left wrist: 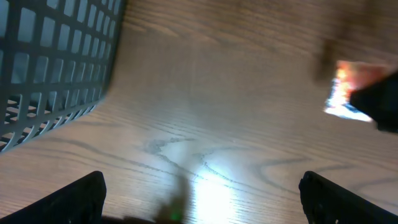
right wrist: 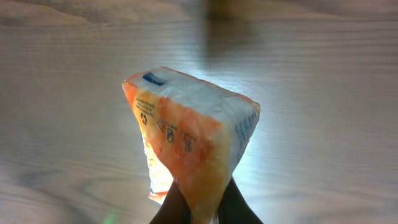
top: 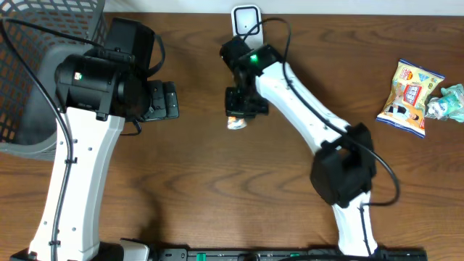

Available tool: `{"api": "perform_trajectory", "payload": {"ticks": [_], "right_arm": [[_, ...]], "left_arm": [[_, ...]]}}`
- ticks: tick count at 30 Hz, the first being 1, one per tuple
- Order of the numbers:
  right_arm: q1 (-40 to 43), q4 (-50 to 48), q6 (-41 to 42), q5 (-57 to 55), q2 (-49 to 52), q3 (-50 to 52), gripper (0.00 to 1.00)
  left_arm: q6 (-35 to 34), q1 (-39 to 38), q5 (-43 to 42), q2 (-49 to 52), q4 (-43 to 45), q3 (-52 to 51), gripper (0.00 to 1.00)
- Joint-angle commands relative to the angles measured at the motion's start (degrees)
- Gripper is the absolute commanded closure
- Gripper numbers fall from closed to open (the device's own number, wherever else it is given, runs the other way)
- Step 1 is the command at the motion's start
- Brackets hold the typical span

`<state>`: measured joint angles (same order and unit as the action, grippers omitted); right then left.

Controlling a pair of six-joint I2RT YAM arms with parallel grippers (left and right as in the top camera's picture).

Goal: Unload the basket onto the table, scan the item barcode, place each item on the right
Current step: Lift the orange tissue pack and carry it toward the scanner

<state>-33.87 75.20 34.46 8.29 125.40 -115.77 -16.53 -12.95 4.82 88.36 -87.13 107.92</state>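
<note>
My right gripper (top: 240, 109) is shut on an orange and white snack packet (top: 237, 122) and holds it just above the table's middle back. In the right wrist view the packet (right wrist: 193, 130) rises from between the pinched fingers (right wrist: 236, 202), with small printed symbols on its orange side; no barcode shows. My left gripper (top: 171, 100) hovers to the left of it, open and holding nothing. In the left wrist view its fingers (left wrist: 84, 194) stand wide apart over bare wood, and the packet (left wrist: 345, 93) appears blurred at the upper right.
A grey mesh basket (top: 43, 72) fills the back left corner, and its wall (left wrist: 50, 68) is close to my left gripper. A white device (top: 246, 18) stands at the back edge. A yellow snack bag (top: 409, 90) and a teal packet (top: 449, 101) lie at the far right.
</note>
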Motion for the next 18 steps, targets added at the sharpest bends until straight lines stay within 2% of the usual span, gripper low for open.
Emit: {"api": "perform_trajectory", "payload": {"ticks": [1,5,13,18], "right_arm": [[0.15,1.16,-0.9,-7.45,-3.65,-0.15,0.99],[2.16,2.38,-1.55,-10.84,-6.91,-0.15,0.99],[12.28,1.11,-10.34,-9.79,-8.85,-0.13,0.99],[19.41,-1.44,-31.23,8.04,-8.81,-0.09,0.99]], "left_arm": [[-0.28,-0.02,0.31,0.0,-0.24,-0.17,0.02],[-0.28,-0.02,0.28,0.0,-0.24,-0.17,0.02],[-0.28,-0.02,0.31,0.0,-0.24,-0.17,0.02],[-0.28,-0.02,0.28,0.0,-0.24,-0.17,0.02]]}}
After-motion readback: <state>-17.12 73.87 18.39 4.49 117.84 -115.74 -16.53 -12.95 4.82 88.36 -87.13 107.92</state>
